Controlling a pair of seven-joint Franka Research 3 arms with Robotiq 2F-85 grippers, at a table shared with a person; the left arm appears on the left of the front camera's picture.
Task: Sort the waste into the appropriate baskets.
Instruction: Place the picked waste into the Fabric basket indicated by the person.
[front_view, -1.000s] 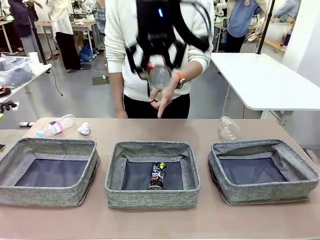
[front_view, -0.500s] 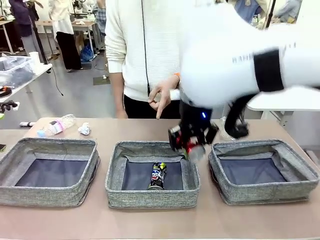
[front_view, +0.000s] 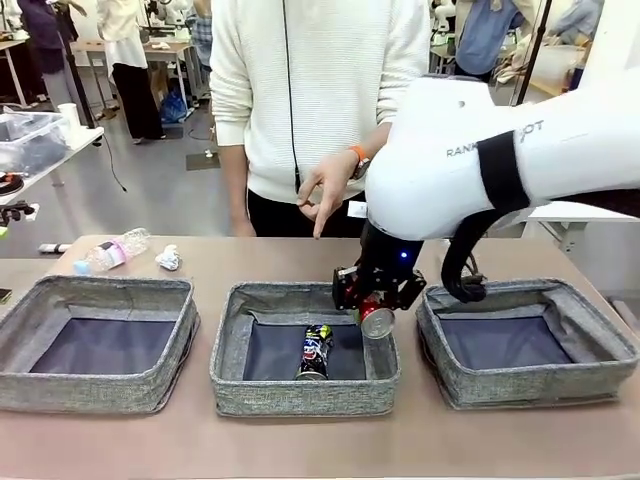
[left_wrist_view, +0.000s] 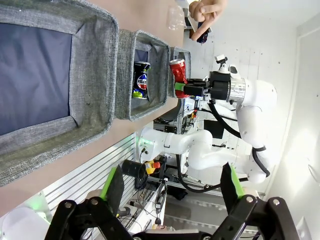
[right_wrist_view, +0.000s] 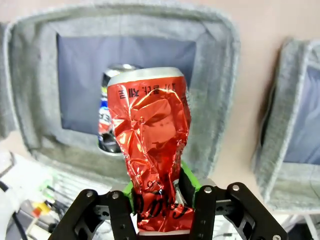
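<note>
Tabletop (front_view: 250, 262), front: right gripper (front_view: 372, 303) clamps crushed red can (front_view: 378, 322) above middle basket's (front_view: 300, 395) right rim (dark printed can (front_view: 315, 350) lies inside) | left wrist: left gripper (left_wrist_view: 171, 180) spread, empty | right wrist: crushed red can stands gripped, over that basket.

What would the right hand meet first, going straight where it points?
Likely the middle basket, near its right wall, beside the dark printed can; the crushed red can in the right hand would touch first. Depth is unclear.

Right end effector (front_view: 372, 308) grips red can (front_view: 378, 322) over middle basket (front_view: 300, 395), right rim.
</note>
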